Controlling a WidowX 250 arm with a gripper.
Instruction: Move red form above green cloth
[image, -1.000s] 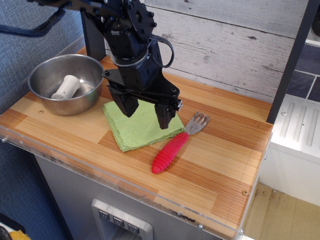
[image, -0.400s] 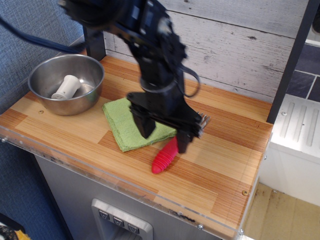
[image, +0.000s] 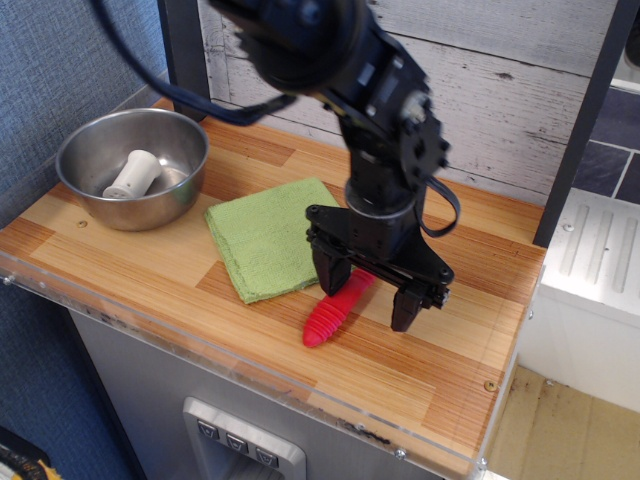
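Note:
The red form (image: 334, 312), a fork with a ribbed red handle, lies on the wooden counter just right of the green cloth (image: 272, 236). Only its handle shows; the metal head is hidden behind the arm. The green cloth lies flat left of centre. My black gripper (image: 368, 296) hangs open, low over the fork, with one finger (image: 330, 276) to the left of the handle's upper part and the other finger (image: 405, 306) to its right. It holds nothing.
A steel bowl (image: 95, 147) with a white spool-shaped piece (image: 135, 173) inside stands at the far left. The wooden counter (image: 450, 340) ends at a front edge with a clear strip. A plank wall runs behind, and a dark post (image: 580, 120) stands at the right.
The gripper has moved right and toward the front, from over the green cloth to over the fork. The cloth now shows almost fully. The fork has not moved.

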